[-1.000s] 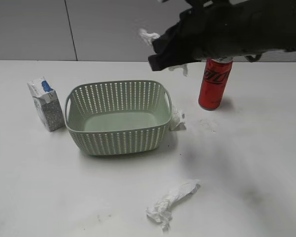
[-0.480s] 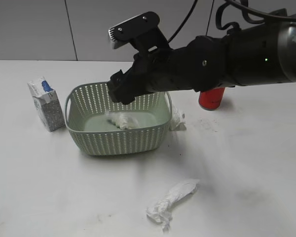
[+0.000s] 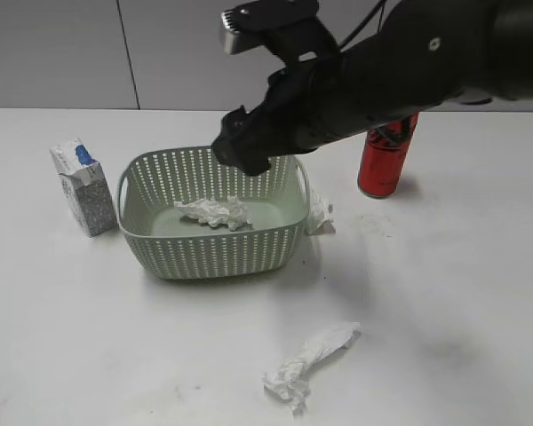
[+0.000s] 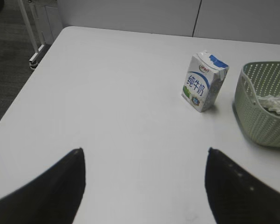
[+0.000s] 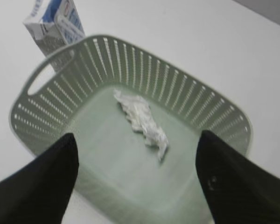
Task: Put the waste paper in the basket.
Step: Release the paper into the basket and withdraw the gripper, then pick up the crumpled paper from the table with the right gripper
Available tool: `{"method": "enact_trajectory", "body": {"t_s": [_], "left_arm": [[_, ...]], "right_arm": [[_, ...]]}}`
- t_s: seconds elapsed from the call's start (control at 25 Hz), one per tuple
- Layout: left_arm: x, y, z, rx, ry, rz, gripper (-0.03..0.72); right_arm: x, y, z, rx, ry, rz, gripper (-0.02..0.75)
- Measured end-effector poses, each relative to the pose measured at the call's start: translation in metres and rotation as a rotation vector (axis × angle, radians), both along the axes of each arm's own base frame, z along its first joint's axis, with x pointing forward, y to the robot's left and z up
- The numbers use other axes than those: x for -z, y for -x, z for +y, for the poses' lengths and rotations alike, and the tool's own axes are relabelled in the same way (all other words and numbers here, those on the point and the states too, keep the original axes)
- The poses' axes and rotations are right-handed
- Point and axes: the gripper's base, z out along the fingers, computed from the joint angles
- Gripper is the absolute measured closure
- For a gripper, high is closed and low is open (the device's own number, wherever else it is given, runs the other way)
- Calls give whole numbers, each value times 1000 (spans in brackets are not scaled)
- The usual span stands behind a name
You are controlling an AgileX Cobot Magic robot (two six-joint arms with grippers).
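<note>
A pale green slotted basket stands on the white table; it also shows in the right wrist view and the left wrist view. One crumpled white waste paper lies on its floor, also in the right wrist view and the left wrist view. A second paper lies on the table in front. A third sits against the basket's right side. My right gripper is open and empty above the basket. My left gripper is open and empty over bare table, left of the basket.
A white and blue milk carton stands left of the basket, also in the left wrist view. A red soda can stands behind and right of the basket, partly hidden by my right arm. The table's left edge drops off to the floor.
My right arm swung left over the basket and let go of a paper, which now lies on the basket floor. The arm has since risen a little.
</note>
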Motion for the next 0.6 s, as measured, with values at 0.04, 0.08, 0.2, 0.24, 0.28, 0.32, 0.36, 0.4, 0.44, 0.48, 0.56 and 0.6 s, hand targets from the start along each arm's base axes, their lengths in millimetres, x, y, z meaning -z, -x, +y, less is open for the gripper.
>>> {"method": "enact_trajectory", "body": {"t_s": [0.04,0.08,0.2,0.24,0.28,0.32,0.36,0.4,0.44,0.48,0.56,0.6], "left_arm": [[0,0,0,0,0,0,97],[0,0,0,0,-1,0,97],[0,0,0,0,-1,0,97],[0,0,0,0,0,0,97],[0,0,0,0,-1,0,97],[0,0,0,0,-1,0,97],[0,0,0,0,-1,0,97],[0,0,0,0,-1,0,97],[0,0,0,0,-1,0,97],[0,0,0,1,-1,0,97],[0,0,0,0,0,0,97],[0,0,0,1,-1,0,97]], "right_arm": [[-2,-1,-8,2,20,29,145],[-3,-1,-18,3,47,73,146],[1,-2,-43,13,124,172,146],[5,-2,-51,26,142,193,146],[12,-1,-59,37,163,214,146],[18,-1,-67,53,177,229,146],[26,0,-74,76,185,243,146],[35,1,-80,107,183,250,147],[42,1,-86,143,173,252,151],[49,1,-91,194,151,247,161],[60,-2,-96,296,92,235,184],[65,-5,-96,330,71,229,198]]}}
